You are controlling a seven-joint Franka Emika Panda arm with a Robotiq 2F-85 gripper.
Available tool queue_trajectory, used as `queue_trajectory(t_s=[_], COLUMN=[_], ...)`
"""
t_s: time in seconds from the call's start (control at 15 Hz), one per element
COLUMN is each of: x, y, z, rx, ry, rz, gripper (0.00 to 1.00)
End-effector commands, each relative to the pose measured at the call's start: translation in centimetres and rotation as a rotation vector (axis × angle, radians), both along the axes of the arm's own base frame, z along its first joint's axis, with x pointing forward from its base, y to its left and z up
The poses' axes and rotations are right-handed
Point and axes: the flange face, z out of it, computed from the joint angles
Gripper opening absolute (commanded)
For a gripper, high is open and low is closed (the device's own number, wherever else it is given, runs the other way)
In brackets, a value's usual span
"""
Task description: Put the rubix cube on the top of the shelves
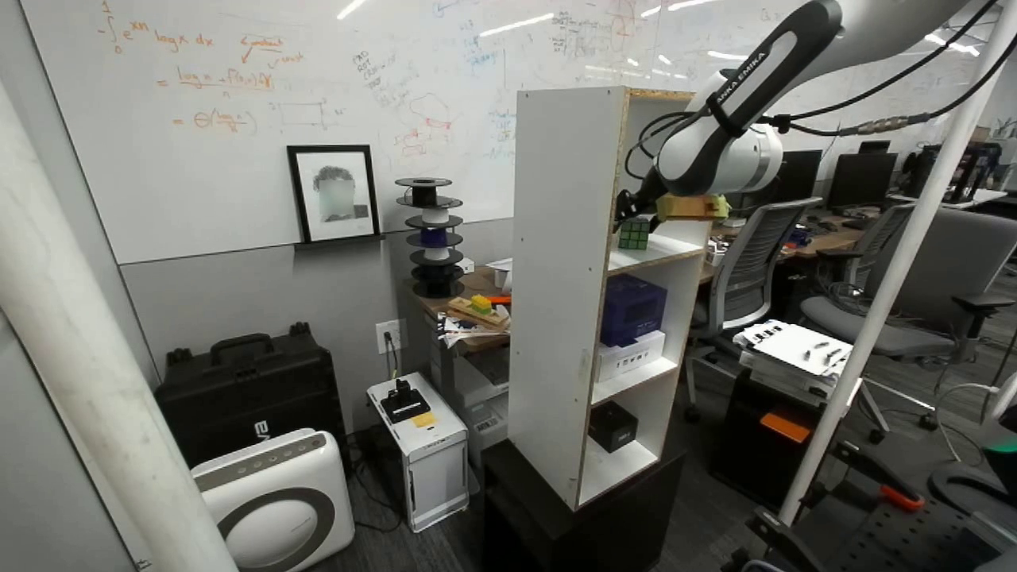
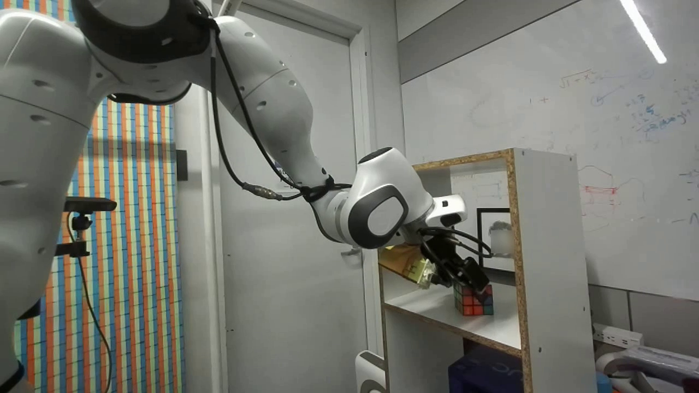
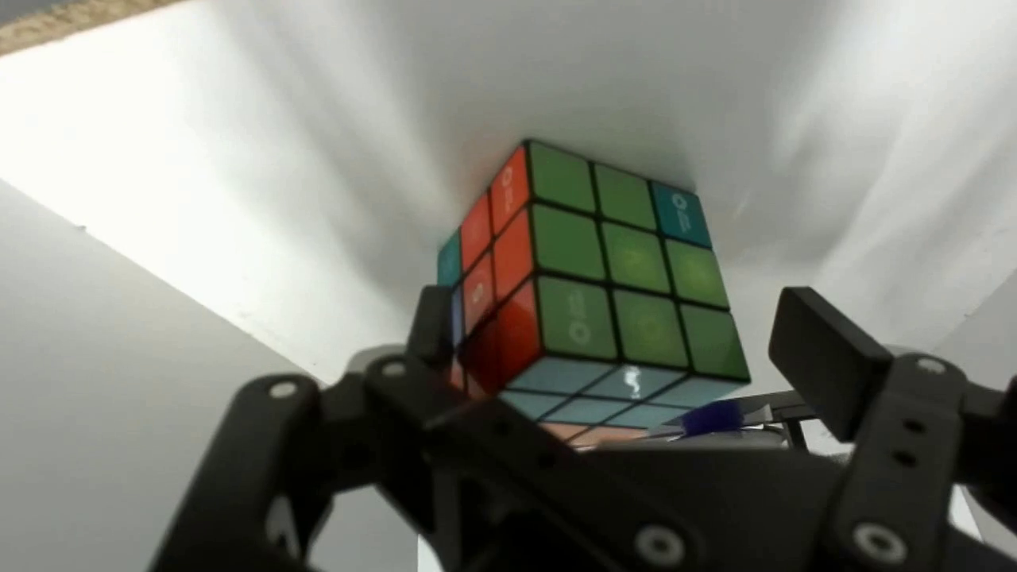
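Rubix cube (image 3: 592, 274) rests in top compartment of shelves (image 1: 566, 278). Wrist view: end effector (image 3: 628, 338) jaws apart, cube between, nearer 9 o'clock jaw, contact unclear; visible gap toward 3 o'clock.

The arm (image 2: 276, 95) is white and smoothly rounded, crossed by fine seams and dotted with small oval dimples (image 2: 261, 105). A black band (image 1: 769, 79) carries pale letters, of which "ANKA EMIKA" can be read. Black cables (image 2: 214, 109) run along the links, with a brassy connector (image 2: 262, 191) and a black strap (image 1: 725, 121) round them. Near the wrist a dark, round-cornered ring (image 2: 357, 221) frames a pale disc (image 2: 385, 216). The end effector (image 3: 628, 342) is black, with blocky fingertips (image 3: 826, 357), flat bars (image 3: 910, 477) and silvery screws (image 3: 659, 546).
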Motion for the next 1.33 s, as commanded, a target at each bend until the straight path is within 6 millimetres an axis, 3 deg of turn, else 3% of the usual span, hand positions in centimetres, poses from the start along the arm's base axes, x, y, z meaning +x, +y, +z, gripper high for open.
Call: queue_trajectory(t_s=[0.0,0.27,0.33,0.53,0.93,1.13,1.27], x=[0.9,-0.6,-1.5,-5.1,-14.1,-18.0,-19.6], y=[0.2,0.1,-0.1,-0.2,-0.1,0.1,0.1], z=[0.5,1.6,2.2,4.7,10.0,14.4,18.8], rx=[0.022,0.062,0.076,0.113,0.116,0.109,0.122], ry=[-0.006,0.059,0.08,0.162,0.293,0.309,0.243], rz=[-0.012,-0.013,-0.023,-0.022,0.005,0.0,-0.025], gripper=[0.75,0.43,0.41,0.4,0.4,0.4,0.4])
